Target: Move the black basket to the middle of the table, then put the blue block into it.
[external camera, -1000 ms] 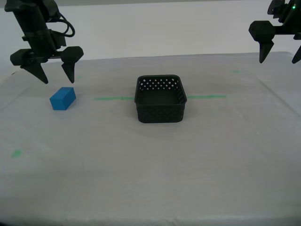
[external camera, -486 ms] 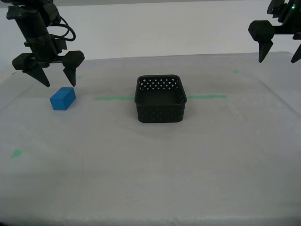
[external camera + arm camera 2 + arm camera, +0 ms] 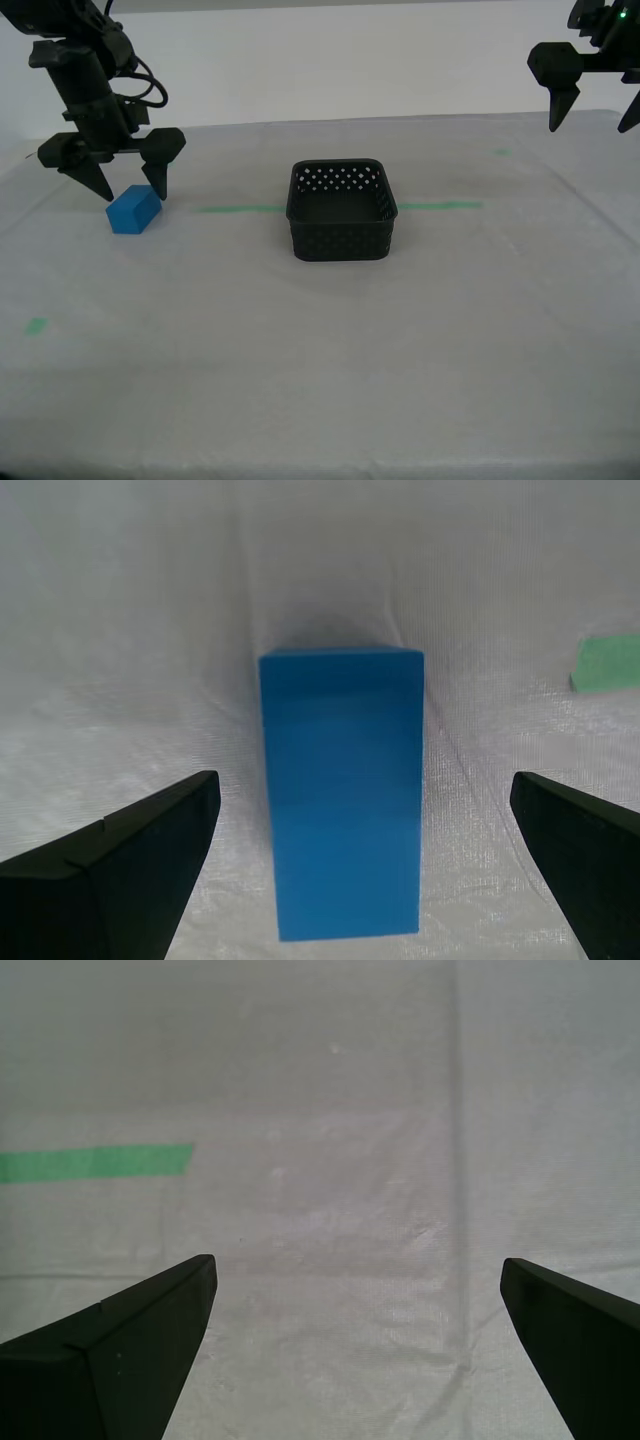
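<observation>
The black basket stands upright near the middle of the table, astride the green tape line. The blue block lies on the cloth toward the exterior view's left. My second gripper hangs open right over the block's far end, its fingertips on either side and not touching it. In the second wrist view the blue block lies lengthwise between the spread fingers. My first gripper is open and raised at the exterior view's upper right, with only cloth below it.
A green tape line runs across the table behind the basket. Small green tape marks sit at the exterior view's left front and back right. A green tape piece lies beside the block.
My second gripper has come down and a little toward the exterior view's right, until its open fingers straddle the blue block. The first gripper, basket and block have not moved.
</observation>
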